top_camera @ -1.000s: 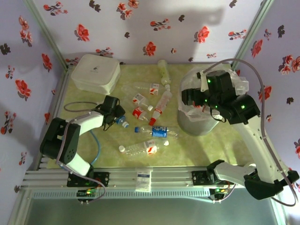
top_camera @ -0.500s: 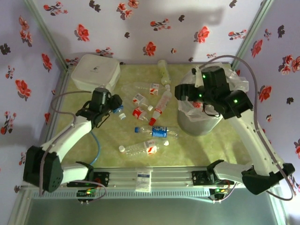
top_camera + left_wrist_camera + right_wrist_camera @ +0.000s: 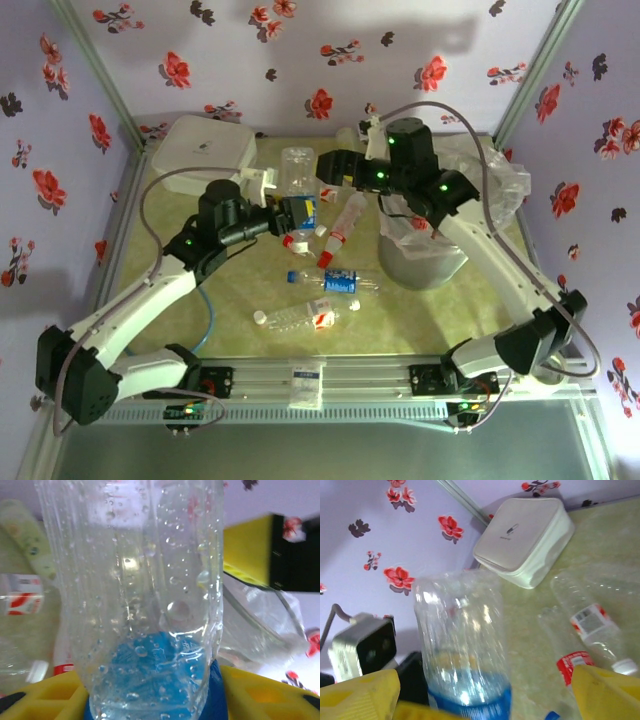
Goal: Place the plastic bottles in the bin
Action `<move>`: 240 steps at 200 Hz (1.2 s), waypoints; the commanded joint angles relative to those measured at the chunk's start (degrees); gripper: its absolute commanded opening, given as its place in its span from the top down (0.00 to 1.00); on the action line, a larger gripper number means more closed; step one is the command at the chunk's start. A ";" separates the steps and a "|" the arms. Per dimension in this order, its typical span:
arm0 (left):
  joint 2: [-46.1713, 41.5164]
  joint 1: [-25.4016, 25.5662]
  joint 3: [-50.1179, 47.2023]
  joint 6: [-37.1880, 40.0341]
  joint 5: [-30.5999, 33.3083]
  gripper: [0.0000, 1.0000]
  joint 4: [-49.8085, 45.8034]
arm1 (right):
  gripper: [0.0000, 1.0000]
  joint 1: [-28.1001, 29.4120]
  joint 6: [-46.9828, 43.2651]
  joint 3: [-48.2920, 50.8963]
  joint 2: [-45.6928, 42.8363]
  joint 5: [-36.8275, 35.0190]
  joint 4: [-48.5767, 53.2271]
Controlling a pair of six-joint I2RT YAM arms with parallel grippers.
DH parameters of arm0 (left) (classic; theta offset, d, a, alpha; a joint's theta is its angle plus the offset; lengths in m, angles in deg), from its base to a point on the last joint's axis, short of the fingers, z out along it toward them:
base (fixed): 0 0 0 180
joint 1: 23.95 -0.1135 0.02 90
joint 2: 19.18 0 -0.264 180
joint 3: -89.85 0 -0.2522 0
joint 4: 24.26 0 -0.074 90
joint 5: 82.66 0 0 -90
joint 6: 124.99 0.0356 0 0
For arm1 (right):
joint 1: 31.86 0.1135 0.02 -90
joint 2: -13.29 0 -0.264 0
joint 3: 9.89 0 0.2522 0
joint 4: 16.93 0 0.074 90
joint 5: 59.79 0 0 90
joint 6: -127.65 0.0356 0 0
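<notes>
The blue-labelled bottle (image 3: 298,180) stands upright in your left gripper (image 3: 290,212), clenched at its label, above the loose bottles (image 3: 347,215). Your right gripper (image 3: 330,168), spread wide, flanks it. The bin (image 3: 425,262) sits well apart, by the table's right edge.
</notes>
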 commanded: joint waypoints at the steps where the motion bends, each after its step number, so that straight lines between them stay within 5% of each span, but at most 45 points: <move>1: 1.54 1.94 2.67 3.77 -4.78 0.63 3.22 | 0.10 0.62 4.19 -0.65 1.91 5.18 -6.69; 32: 3.26 2.90 4.37 4.06 -5.49 0.64 3.36 | 0.13 0.84 5.06 -0.69 4.07 5.43 -7.38; 71: 3.55 3.06 4.13 2.93 -5.68 0.63 5.66 | 0.45 0.50 2.76 -0.24 2.29 0.59 -4.07; 94: 4.09 3.07 3.91 1.89 -5.69 0.58 7.27 | 0.53 -0.54 2.19 0.17 0.59 -0.86 -3.12; 113: 4.37 3.06 3.48 1.00 -5.68 0.45 8.59 | 0.60 -2.10 1.67 0.46 -1.17 -1.61 -2.78; 136: 3.81 3.00 2.88 0.60 -5.64 0.01 10.16 | 0.65 -5.14 0.85 -0.70 -3.35 -1.85 -1.92; 174: -0.16 2.73 0.55 0.83 -0.81 0.00 9.53 | 0.66 -12.68 -6.64 -8.79 -7.88 -7.73 9.39; 200: -1.27 1.92 0.43 0.58 3.98 0.00 2.70 | 0.69 -16.95 -15.07 -16.41 -10.75 -19.62 19.99; 240: 1.47 0.25 -0.28 -3.05 15.08 0.00 -7.39 | 0.72 -24.08 -20.66 -21.28 -12.75 -27.23 27.53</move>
